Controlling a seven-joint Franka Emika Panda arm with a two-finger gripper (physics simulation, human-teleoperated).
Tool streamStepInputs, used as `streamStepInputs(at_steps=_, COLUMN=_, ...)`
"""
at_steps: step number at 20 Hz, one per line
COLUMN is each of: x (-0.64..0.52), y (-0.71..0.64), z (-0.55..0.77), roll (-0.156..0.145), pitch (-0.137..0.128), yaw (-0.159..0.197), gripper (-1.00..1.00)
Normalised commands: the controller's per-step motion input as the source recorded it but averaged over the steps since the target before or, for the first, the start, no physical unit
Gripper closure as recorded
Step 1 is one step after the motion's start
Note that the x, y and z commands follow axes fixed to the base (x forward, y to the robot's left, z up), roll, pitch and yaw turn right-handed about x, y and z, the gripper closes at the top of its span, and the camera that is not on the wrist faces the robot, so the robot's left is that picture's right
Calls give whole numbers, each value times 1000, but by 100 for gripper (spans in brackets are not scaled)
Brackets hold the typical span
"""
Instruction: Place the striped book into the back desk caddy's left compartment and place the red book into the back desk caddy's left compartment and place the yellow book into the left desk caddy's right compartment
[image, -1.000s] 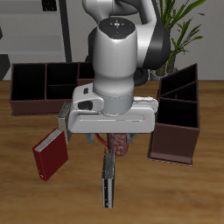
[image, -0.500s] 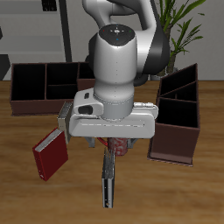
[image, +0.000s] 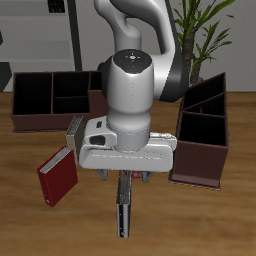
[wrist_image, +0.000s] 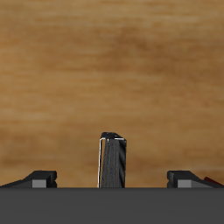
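Near the table's front edge (image: 20, 225), the striped book (image: 123, 208) stands on its edge, spine running front to back, directly under the arm's wrist housing. In the wrist view the striped book (wrist_image: 112, 160) sits centred between the two fingertips (wrist_image: 40, 178), with bare wood on either side of it, so the gripper (wrist_image: 112, 179) is spread wide and holds nothing; the book's black cover with thin grey stripes and its pale page edge are both visible, and no finger touches it. In the exterior view the fingers only just show below the housing, so how far above the book they are can't be judged. The red book (image: 57, 178) leans tilted just beside the arm, apart from the striped book. The yellow book (image: 73, 133) shows only as a grey sliver behind the red one. The back desk caddy (image: 50, 100) sits farther back, compartments dark. The left desk caddy (image: 205, 135) stands on the other side of the arm, divided inside.
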Motion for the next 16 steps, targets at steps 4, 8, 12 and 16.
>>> streamStepInputs(at_steps=4, x=-42, y=-37, z=-367, roll=-20, pitch=-26, yaw=21, gripper=-100)
streamStepInputs(at_steps=8, x=9, y=-7, z=-349, roll=8, pitch=16, yaw=-17, gripper=-100)
streamStepInputs(at_steps=12, x=6, y=10, z=-282, roll=-9, pitch=21, yaw=-30, gripper=-100)
streamStepInputs(at_steps=16, x=30, y=2, z=-208, roll=-7, pitch=23, yaw=15, gripper=-100)
